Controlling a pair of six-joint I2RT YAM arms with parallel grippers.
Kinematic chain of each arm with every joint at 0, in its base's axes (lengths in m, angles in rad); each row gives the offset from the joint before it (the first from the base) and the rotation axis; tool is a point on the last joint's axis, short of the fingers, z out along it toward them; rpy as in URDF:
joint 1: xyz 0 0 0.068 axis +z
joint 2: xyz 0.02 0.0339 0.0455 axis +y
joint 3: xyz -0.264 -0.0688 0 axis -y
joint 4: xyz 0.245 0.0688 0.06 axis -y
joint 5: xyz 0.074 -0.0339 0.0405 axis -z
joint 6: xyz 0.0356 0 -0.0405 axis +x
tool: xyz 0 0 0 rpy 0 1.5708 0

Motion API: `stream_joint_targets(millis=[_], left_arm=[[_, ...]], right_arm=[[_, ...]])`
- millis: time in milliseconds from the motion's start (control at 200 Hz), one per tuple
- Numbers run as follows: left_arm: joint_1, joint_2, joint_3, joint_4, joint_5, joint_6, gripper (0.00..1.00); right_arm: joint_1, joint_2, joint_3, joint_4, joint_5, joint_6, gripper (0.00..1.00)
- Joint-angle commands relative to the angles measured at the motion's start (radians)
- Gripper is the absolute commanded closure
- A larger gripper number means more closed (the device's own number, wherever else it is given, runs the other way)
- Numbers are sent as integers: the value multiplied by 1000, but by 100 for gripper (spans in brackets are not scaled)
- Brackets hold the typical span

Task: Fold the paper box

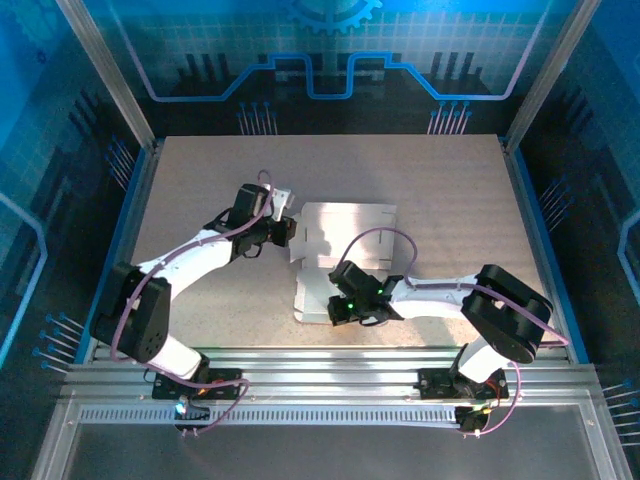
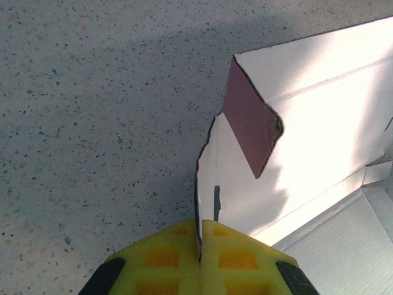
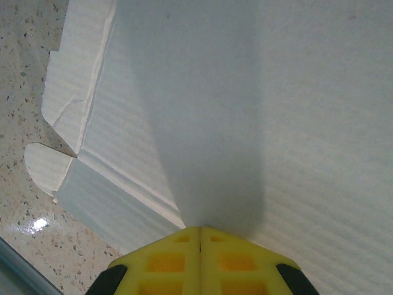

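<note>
Paper box (image 1: 350,235) mid-counter (image 1: 440,180), part folded. Left end effector (image 2: 199,249) clenched on a flap (image 2: 212,166) edge. Right end effector (image 3: 199,236) clenched empty, tips at the white panel (image 3: 276,123). Risk: a hard pull tears the flap.

Closed right claw (image 3: 199,233) at the whitish paper box (image 3: 276,123), flaps (image 3: 73,92) on speckled table (image 3: 18,74).

The top view looks down from behind; both wrist views closely share the paper box (image 1: 350,228).
</note>
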Motion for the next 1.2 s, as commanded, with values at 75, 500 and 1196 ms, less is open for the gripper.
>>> stream_joint_targets(millis=[75, 500, 1196], left_arm=[[-42, -41, -86, -3, -44, -29, 100], [-120, -94, -191, 19, -114, -78, 99], [-195, -149, -352, 87, -185, -281, 99]], right_arm=[[14, 31, -6, 10, 50, 24, 93], [22, 31, -9, 21, 59, 27, 94], [43, 42, -16, 38, 95, 59, 94]])
